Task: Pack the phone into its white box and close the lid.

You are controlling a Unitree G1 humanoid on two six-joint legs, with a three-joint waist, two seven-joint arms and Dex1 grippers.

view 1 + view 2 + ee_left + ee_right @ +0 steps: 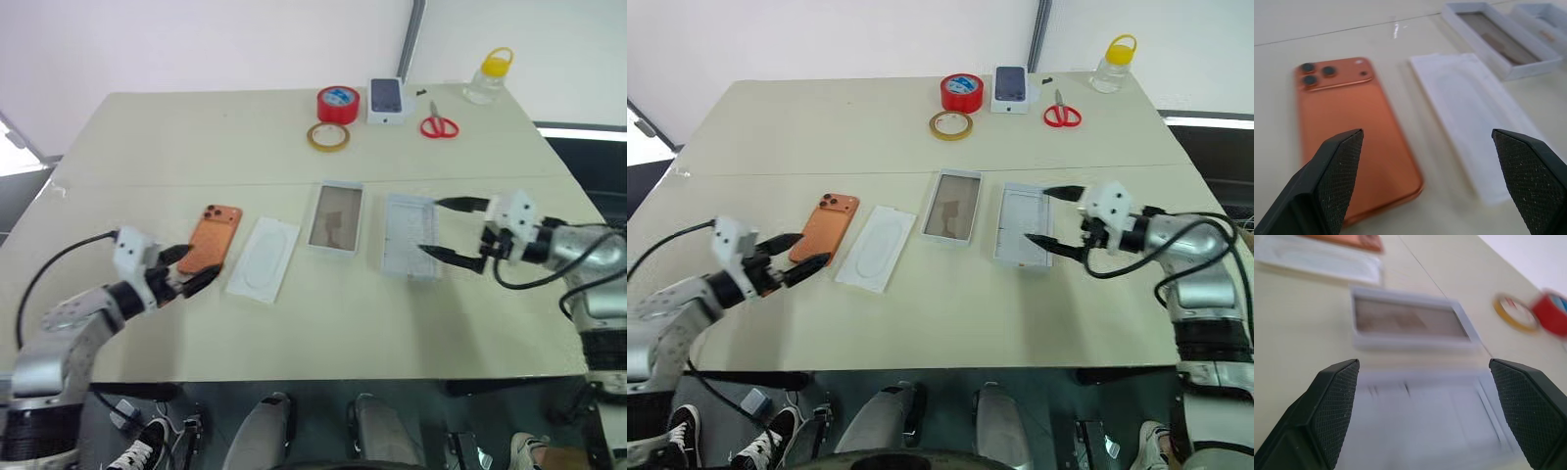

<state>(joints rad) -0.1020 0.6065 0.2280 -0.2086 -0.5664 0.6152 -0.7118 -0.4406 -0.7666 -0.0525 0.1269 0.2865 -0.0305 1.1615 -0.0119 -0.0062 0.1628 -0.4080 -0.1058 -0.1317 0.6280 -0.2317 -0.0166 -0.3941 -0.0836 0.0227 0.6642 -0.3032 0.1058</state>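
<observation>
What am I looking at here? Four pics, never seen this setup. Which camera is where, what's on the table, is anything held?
A two-armed robot at a table. Two pictures come from its head, one from each wrist, looking along the black fingers.

In a row: orange phone, flat white card, white box, lid. At the far edge: red tape, yellow tape ring, small boxed phone, scissors, bottle.

The left gripper is open by the phone, the right gripper open by the lid. Nothing is held.

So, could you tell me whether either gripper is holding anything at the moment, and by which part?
Nothing is held. The left gripper is open by the phone; the right gripper is open at the lid.
</observation>
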